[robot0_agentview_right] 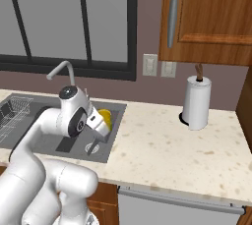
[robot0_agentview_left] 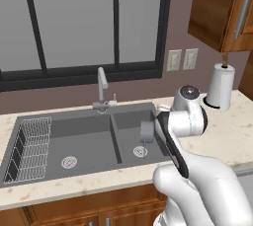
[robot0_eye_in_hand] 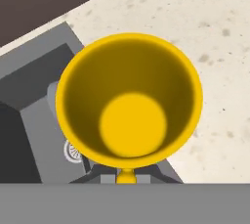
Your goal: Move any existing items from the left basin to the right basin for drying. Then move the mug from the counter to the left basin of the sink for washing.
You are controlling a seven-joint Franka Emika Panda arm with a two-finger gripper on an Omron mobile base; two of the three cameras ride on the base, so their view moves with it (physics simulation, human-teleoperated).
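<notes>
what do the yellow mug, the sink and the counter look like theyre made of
Mug: probably glazed ceramic or plastic; even bright yellow, smooth inside. Sink: matte dark grey, perhaps composite stone or coated metal; no sharp reflections. Counter: polished stone, likely granite; beige with brown speckles.

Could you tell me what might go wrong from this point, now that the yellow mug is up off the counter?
1. The mug hangs over the right basin, where the grey cup already sits; lowered or dropped here, it could strike the cup.
2. It must still cross the divider to the left basin; carried too low, it may clip the ridge or the faucet.
3. The gripper pinches it at the rim, so a quick swing could loosen it.
</notes>
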